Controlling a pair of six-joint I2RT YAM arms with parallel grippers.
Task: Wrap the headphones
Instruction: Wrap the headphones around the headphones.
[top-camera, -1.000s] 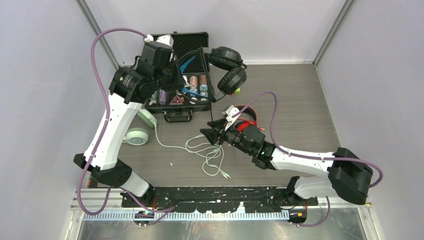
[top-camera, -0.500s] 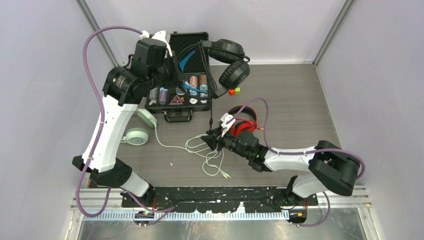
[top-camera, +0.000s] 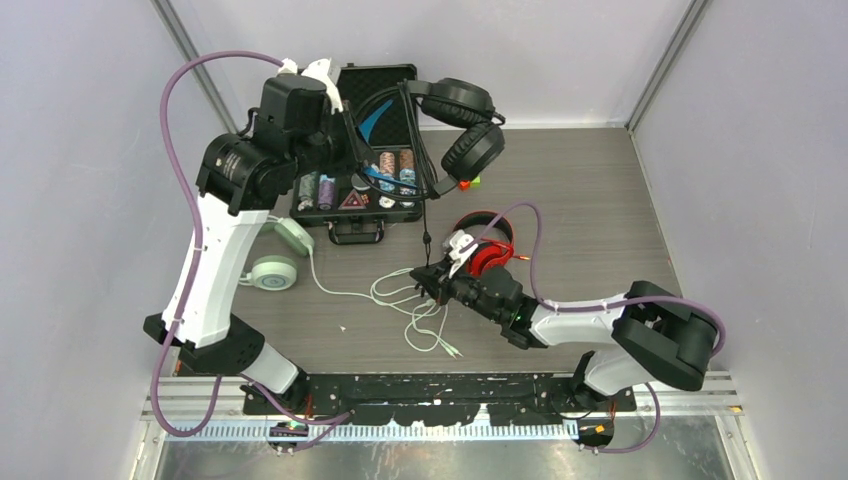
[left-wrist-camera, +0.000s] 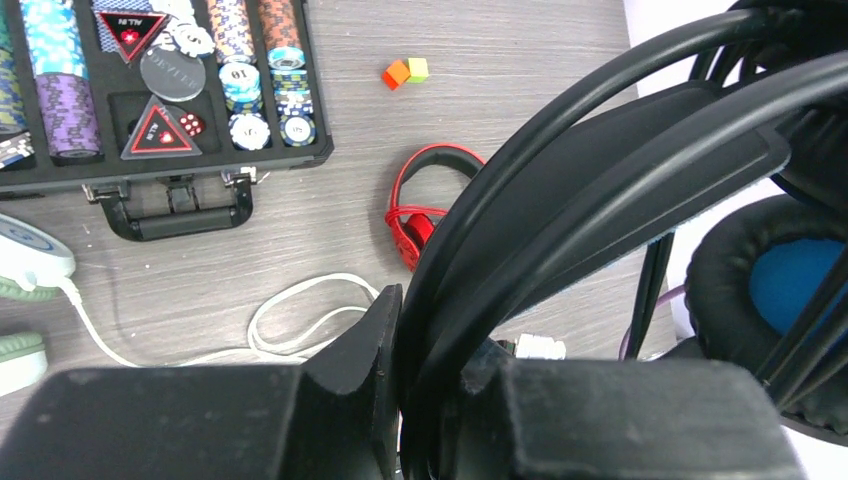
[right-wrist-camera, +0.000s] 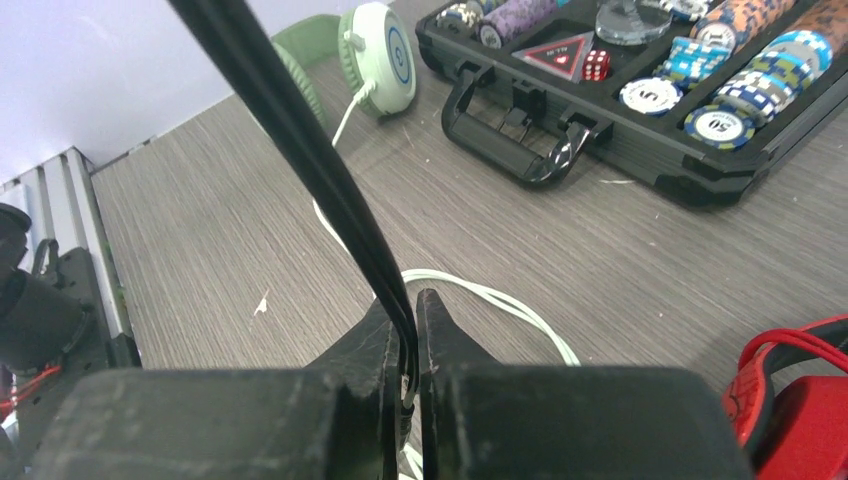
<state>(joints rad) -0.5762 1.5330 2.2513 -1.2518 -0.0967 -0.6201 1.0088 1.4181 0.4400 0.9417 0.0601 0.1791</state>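
The left fingers are closed almost fully on the headband of the black headphones, which run between them in the left wrist view; a blue lining shows inside the ear cup at the right edge of that frame. In the top view these headphones are held up off the bench in the upper middle of the frame, above the right end of an open case of poker chips. Their black cable drops straight down toward the centre of the frame, where the right fingers are pinched nearly together on it, the cable rising out of the narrow slot between them toward the upper left of the right wrist view. The red headphones lie on the bench just beside the right wrist, right of centre. The mint-green headphones lie at the left of the frame, below the left corner of the case, and their white cable trails rightward into loose loops at the centre of the bench, under the right fingers. Two small cubes, one orange and one green, sit touching each other on the bench right of the case.
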